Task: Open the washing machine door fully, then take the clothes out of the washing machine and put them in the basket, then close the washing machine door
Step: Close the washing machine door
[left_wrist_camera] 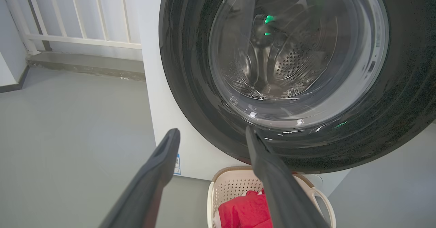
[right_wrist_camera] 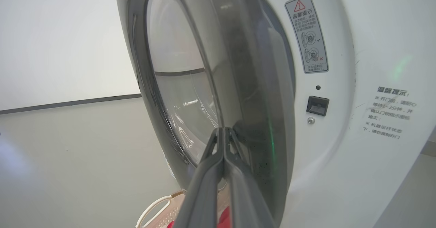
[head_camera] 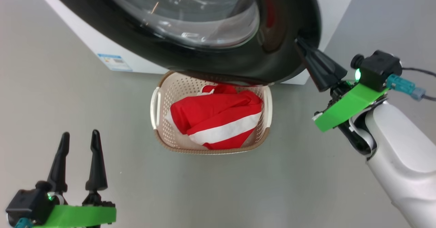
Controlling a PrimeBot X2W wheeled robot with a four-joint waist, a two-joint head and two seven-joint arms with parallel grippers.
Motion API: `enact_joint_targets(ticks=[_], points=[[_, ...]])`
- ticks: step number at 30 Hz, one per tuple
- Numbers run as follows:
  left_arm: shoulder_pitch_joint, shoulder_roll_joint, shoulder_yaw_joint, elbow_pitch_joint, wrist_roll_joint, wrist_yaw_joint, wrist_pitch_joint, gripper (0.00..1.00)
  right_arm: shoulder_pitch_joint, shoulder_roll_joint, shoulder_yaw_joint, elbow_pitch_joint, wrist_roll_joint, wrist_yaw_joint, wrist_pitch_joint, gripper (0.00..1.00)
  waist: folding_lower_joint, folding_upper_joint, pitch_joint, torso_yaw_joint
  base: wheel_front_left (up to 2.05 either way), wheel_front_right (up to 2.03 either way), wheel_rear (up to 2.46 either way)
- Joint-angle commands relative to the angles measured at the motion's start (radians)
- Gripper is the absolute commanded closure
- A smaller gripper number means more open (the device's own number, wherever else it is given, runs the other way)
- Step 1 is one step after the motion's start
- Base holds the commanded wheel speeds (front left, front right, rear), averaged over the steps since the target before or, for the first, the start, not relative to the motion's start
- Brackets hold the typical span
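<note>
Pressed tight together on the right gripper, with the paired tips laid against the free edge of the washing machine door, low on its right-hand rim. Spread wide on the left gripper, tips pointing up, low at the left over bare floor, touching nothing and well apart from everything else.

Just beyond the right tips, a wedge of gap between the ajar door and the white front of the washing machine. On that front, bared by the gap, a dark latch slot and a warning sticker above it.

Under the door's black lower rim, the basket, standing on the floor close before the machine, its back edge hidden beneath the overhang. Inside it, the clothes, red with a white stripe, heaped below the brown rim.

Open floor to the left, the right and the near side of the basket; tight only at the back, under the door.

Counted: two grippers, four fingers, one door, one machine, one basket, one blue label at the machine's lower front corner, one red heap. Number of garments within it: cannot tell.
</note>
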Motion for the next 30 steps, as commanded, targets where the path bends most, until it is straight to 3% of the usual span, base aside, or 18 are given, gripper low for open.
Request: enact_joint_targets(ticks=[1, 24, 30], points=[[-0.032, 0.017, 0.028, -0.023, -0.005, -0.008, -0.008, 0.00, -0.017, -0.002, 0.017, -0.015, 0.019, 0.002, -0.005, 1.00, 0.0000, 0.0000, 0.023, 0.022, 0.00, 0.00, 0.00], [-0.090, 0.016, -0.032, -0.048, -0.058, -0.002, -0.008, 0.00, -0.242, -0.125, -0.094, 0.007, 0.005, 0.002, -0.005, 1.00, 0.0000, 0.0000, 0.185, 0.119, 0.00, 0.00, 0.00], [-0.096, 0.016, -0.031, -0.043, -0.063, 0.003, -0.008, 0.00, -0.282, -0.122, -0.149, 0.041, -0.022, 0.002, -0.005, 1.00, 0.0000, 0.0000, 0.186, 0.130, 0.00, 0.00, 0.00]])
